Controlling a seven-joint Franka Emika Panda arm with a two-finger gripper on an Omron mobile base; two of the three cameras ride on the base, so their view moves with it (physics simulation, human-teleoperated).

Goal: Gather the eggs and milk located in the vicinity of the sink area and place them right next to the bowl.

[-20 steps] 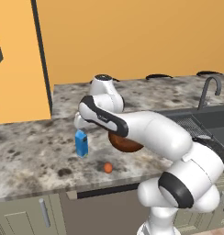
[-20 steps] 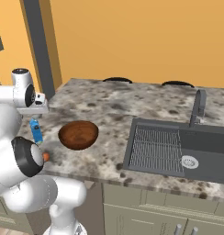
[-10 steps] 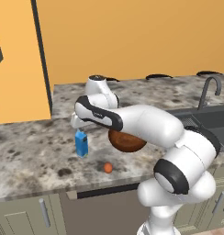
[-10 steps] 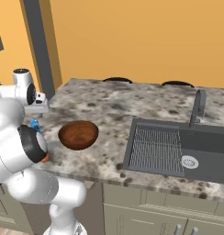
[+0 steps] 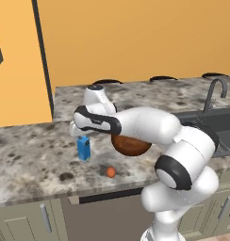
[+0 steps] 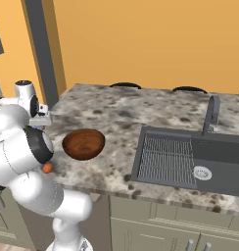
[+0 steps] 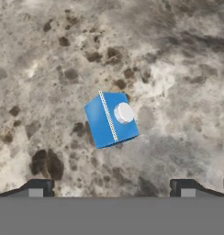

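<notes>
**Milk to be set beside the bowl: risks and item count**

Gripper [image 7: 112, 187]: jaws spread wide, holding nothing, poised directly above the milk [image 7: 111, 118]. The carton stands upright on the speckled counter [image 5: 27, 160], just to the left of the bowl [image 5: 131, 145] in the left base view, apart from the fingers.

Risks, as judged:
- A sideways sweep of the hand at this height could clip the gabled top and topple the carton; it is tall for its footprint and would likely tip easily
- The orange-brown egg [image 5: 110, 172] lies near the front edge of the counter; being round, a nudge from the arm could roll it off
- The arm's elbow hangs to the left of the bowl, so a low swing could shove it

Count:
- Milk cartons: one
- Eggs seen: one, orange-brown, also visible in the right base view [image 6: 47, 167]
- Bowls: one [image 6: 83, 143]
- Sinks: one [image 6: 190, 159], with one tap [image 6: 211, 113]
</notes>
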